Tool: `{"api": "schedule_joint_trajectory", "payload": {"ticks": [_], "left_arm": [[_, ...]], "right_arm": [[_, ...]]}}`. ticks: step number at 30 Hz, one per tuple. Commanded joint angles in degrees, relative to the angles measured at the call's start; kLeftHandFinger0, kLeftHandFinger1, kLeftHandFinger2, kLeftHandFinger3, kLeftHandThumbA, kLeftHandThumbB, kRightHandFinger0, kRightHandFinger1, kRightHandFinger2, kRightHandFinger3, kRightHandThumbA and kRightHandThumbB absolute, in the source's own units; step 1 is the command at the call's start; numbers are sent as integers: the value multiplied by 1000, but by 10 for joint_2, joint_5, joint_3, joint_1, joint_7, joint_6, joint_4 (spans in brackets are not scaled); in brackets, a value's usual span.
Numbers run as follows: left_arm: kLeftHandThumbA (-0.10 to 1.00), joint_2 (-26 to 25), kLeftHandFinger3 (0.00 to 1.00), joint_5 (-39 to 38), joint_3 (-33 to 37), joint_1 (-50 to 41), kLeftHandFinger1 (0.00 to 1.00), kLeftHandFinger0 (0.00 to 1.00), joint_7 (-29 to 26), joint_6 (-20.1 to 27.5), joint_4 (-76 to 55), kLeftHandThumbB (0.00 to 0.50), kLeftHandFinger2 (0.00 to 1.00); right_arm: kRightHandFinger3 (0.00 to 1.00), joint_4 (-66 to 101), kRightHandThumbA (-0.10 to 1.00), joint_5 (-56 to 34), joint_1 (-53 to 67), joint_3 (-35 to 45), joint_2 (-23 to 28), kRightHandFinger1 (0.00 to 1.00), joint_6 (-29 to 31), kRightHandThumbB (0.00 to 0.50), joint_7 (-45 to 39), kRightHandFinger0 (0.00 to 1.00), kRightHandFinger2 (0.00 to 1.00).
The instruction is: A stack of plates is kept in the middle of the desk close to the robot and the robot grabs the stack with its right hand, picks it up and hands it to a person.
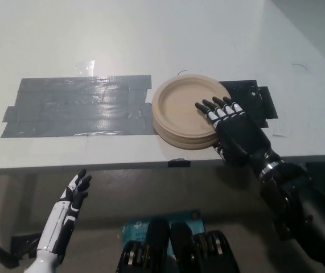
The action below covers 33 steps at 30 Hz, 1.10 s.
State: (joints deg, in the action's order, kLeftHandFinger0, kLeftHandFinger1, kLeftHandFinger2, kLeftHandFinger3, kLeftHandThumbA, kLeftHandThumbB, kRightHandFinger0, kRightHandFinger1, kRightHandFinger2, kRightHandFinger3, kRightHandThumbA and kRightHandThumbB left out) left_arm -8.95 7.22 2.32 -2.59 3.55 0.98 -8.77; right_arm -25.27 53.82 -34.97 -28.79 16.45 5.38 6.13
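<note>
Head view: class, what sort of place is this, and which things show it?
Probably a robot test bench, not a home: a bare white desk patched with grey tape, one stack of plates under the right hand, the left hand idling below.

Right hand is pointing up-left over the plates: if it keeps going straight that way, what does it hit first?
The right hand already has its fingers over the stack of plates, so it would cross the top plate's bowl first, then its far-left rim. Beyond lies the grey tape patch. Height above the plate is unclear.
</note>
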Motion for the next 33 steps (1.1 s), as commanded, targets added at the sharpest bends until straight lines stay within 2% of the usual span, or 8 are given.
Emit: {"api": "schedule_joint_trajectory", "payload": {"ticks": [1,3,4,6,7,11,17,33], "left_arm": [[1000,-7,1000,-5,-6,8,1000,1000,2,15,-10,16,1000],[1000,-6,1000,-5,-6,8,1000,1000,2,14,-11,8,1000],[1000,-5,1000,-5,-6,8,1000,1000,2,14,-10,19,1000],[1000,-5,1000,-5,-6,8,1000,1000,2,14,-9,21,1000],[1000,-5,1000,-5,-5,8,1000,1000,2,14,-9,20,1000],[1000,-6,1000,-5,-5,14,1000,1000,3,12,-10,13,1000],[1000,-8,1000,-4,-4,24,1000,1000,5,9,-10,0,1000],[1000,-10,1000,-6,-4,30,1000,1000,8,4,-10,0,1000]], "right_arm": [[1000,-56,750,20,-49,-19,-14,1000,34,416,57,1000,1000],[1000,-98,561,29,-66,-28,-19,1000,53,397,98,1000,1000],[735,-134,123,48,-81,-44,-22,627,58,261,138,665,624],[540,-179,-78,79,-98,-68,-27,225,54,323,200,125,412],[464,-194,-96,88,-104,-76,-28,146,51,318,220,25,356],[359,-260,-100,97,-127,-94,-37,0,54,289,290,0,272],[142,-296,-100,82,-138,-98,-37,84,83,230,357,0,656],[157,-255,-100,82,-154,-96,-9,54,102,274,457,0,647]]}}
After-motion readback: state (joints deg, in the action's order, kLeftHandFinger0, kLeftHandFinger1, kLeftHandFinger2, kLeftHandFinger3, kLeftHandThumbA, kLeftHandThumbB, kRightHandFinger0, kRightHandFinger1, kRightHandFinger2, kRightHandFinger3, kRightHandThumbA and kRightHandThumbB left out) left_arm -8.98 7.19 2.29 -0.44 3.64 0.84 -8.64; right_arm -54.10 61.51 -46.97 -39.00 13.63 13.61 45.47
